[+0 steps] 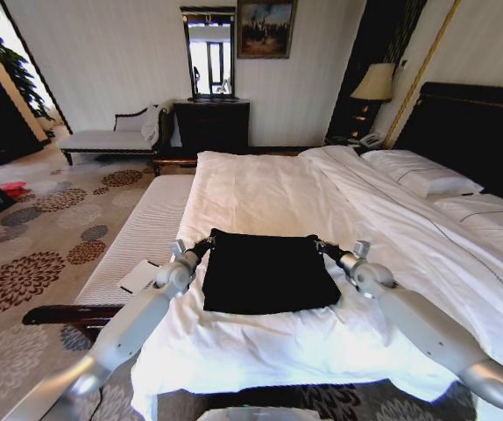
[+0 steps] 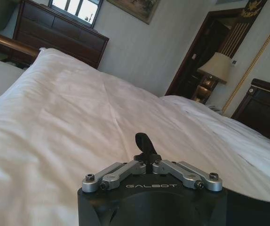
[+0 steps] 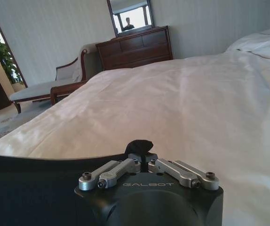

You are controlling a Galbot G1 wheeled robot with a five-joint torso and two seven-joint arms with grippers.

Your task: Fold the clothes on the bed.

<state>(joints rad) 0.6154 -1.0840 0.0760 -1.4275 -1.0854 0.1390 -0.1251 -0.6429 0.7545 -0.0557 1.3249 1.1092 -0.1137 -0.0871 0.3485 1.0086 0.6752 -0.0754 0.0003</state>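
Observation:
The clothes [image 1: 267,274], a black T-shirt, lie as a flat, roughly square shape on the white sheet of the bed [image 1: 260,189], near its foot end. No lettering shows on the upper side. My left gripper [image 1: 208,239] is shut on the shirt's far left corner and my right gripper [image 1: 316,242] is shut on its far right corner. A small pinch of black fabric sticks up between the closed fingers in the left wrist view [image 2: 144,143] and in the right wrist view [image 3: 140,146]. In the right wrist view, more of the black cloth [image 3: 31,183] spreads beside the gripper.
A white-cushioned bench [image 1: 142,241] runs along the bed's left side, with patterned carpet [image 1: 41,237] beyond. Pillows [image 1: 422,180] and the dark headboard [image 1: 471,132] are at the right. A dresser [image 1: 212,123] and a lamp [image 1: 374,83] stand by the far wall.

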